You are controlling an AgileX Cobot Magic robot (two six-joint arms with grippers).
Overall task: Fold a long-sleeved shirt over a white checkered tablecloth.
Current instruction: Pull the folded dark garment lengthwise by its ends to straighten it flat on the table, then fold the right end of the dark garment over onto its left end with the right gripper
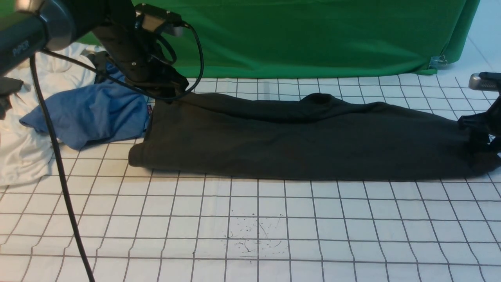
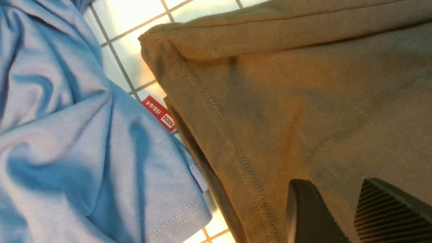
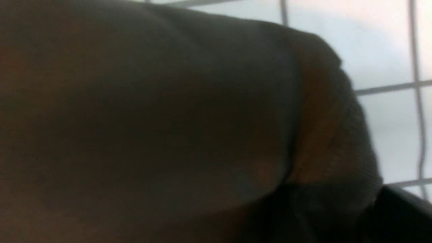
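Shirt [image 1: 313,145], dk. charcoal, lies wide across the white checkered tablecloth [image 1: 258,219], approx. 9 to 3 o'clock in the front view, w/ a long fold along its 12 o'clock side. L gripper [image 2: 332,206] is at 10 o'clock, open, fingers apart over the shirt near its stitched edge. R gripper [image 1: 483,141] is at 3 o'clock, at the shirt's far end; can't tell if it's open or closed on fabric. Blue garment [image 1: 94,109], w/ red KIDS tag [image 2: 159,113] beside it, sits btwn 9 & 10 o'clock, white garments [image 1: 23,152] at 9, green backdrop [image 1: 313,35] at 12.
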